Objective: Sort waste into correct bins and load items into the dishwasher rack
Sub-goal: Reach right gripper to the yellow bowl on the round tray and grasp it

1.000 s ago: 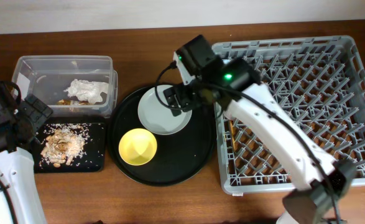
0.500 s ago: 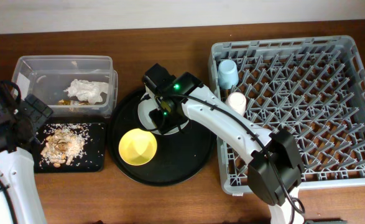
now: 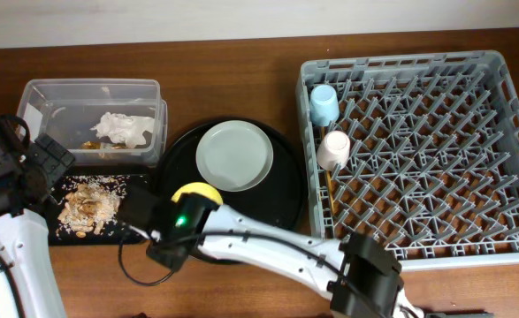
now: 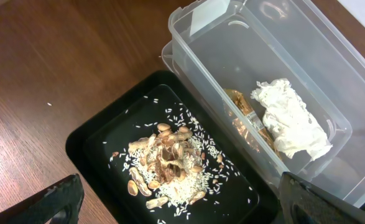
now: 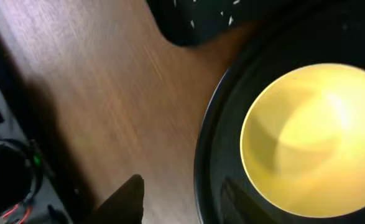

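right claw (image 5: pixel 182 202), blurred but seemingly spread and empty, hangs over the near-left rim of the round tray (image 5: pixel 216 162); the bowl (image 5: pixel 313 137) sits upright just inside that rim, beside it, with bare counter (image 5: pixel 107 93) outside; plate (image 3: pixel 234 155) at the tray's back; left claw (image 4: pixel 182 196), spread and empty, well off the tray's left

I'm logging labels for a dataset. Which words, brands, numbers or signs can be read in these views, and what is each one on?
None can be read.
The white sticker on the tub shows no legible print from here.
The rack, plate and bowl show no markings.
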Tool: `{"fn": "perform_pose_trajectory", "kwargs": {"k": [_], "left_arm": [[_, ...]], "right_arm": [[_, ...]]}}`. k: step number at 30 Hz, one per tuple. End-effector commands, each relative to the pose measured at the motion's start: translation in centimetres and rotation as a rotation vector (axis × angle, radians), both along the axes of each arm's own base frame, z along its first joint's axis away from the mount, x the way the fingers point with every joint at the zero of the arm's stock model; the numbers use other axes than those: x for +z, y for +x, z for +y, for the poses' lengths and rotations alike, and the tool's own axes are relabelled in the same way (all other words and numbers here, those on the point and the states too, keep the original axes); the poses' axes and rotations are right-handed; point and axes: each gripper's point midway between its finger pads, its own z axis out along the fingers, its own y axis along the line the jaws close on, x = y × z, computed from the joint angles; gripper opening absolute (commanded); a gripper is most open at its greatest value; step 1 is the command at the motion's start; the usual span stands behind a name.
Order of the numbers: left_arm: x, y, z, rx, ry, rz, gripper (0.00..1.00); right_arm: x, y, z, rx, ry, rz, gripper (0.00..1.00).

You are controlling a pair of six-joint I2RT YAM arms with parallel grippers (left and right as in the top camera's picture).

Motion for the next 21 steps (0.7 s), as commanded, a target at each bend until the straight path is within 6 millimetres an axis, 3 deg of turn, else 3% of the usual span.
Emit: {"fn": "perform_pose_trajectory", "kwargs": {"k": [1,7,14,16,17,21], "left_arm": [[0.0,-0.1,0.1,-0.001,0.002,0.003,0.99],[0.0,-0.1,0.1,-0.001,0.002,0.003,0.99],[0.0,-0.1,0.1,-0.001,0.002,0.003,0.99],[0.0,0.0,0.1,-0.001,0.002,0.002,0.99],[0.0,-0.1,0.1,-0.001,0.002,0.002,0.99],[0.0,-0.1,0.1,-0.001,0.002,0.003,0.99]], "right_arm": [[-1.3,1.6,-0.6,-0.033,-0.037,-0.086,0.37],[-5.1,2.3,-2.3,-0.060,-0.074,-0.067,0.38],[-7.2,3.0,-1.5,-0.067,-0.007,-0.096,0.37],[-7.6,3.1,-1.7,-0.072,-0.013,-0.107,0.32],[-7.6,3.3,-1.8,-0.077,-0.019,-0.118,0.25],[-7.6,3.3,-1.9,-0.078,-0.021,-0.117,0.21]]}}
